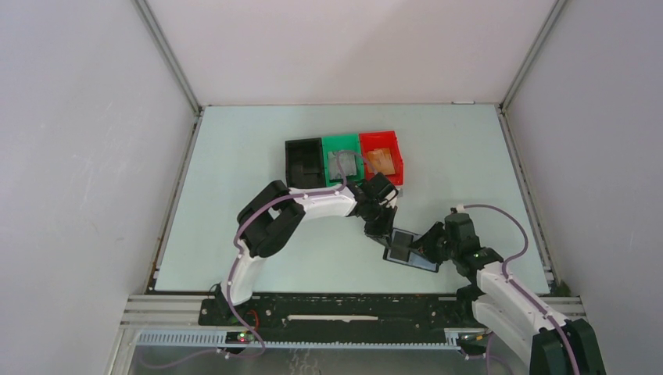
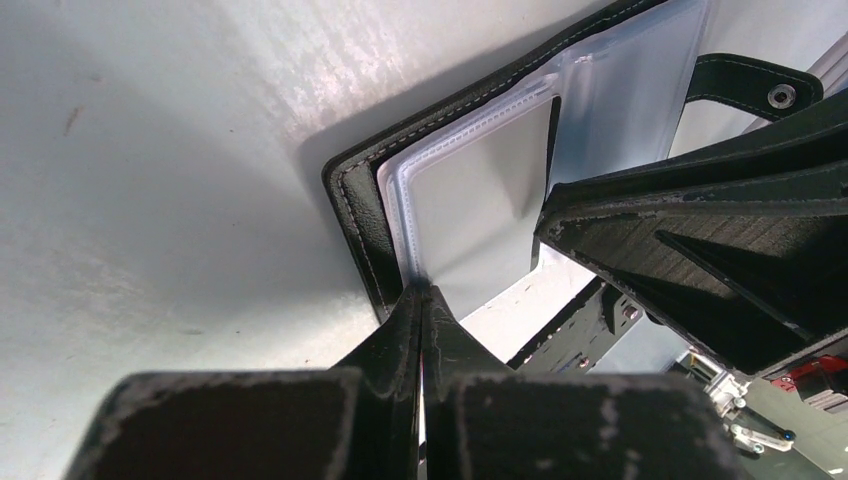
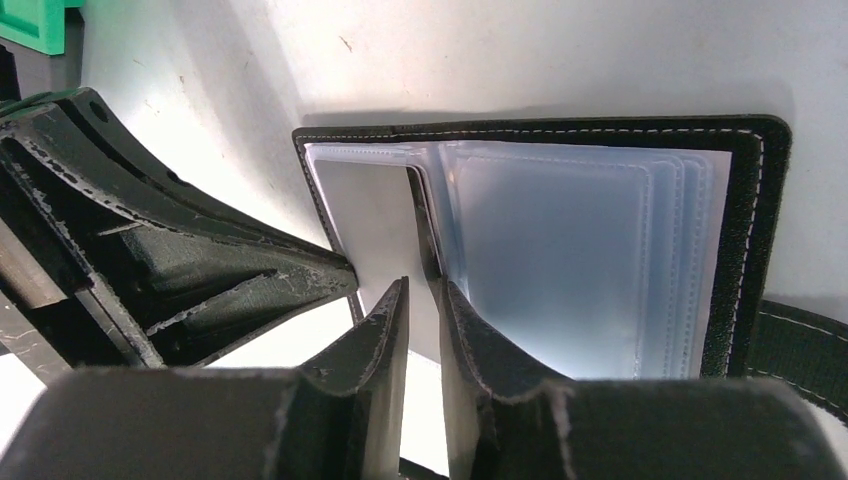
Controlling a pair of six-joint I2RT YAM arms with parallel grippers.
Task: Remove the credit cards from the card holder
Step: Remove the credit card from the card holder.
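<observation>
Pale tabletop point(image 1: 258, 141), near edge: card holder point(image 1: 404, 245), open flat. Left fingers point(image 2: 400, 330) closed at edge of clear sleeves point(image 3: 560, 260); right fingers point(image 3: 385, 320) slightly parted astride one sleeve.

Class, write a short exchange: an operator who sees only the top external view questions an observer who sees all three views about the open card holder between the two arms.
Operator: What are the pages inside the card holder?
Observer: They are clear plastic sleeves, stacked one over another.
Operator: Is the left end effector closed?
Observer: Yes, its fingers are pressed together, with the tips at one sleeve's edge.
</observation>
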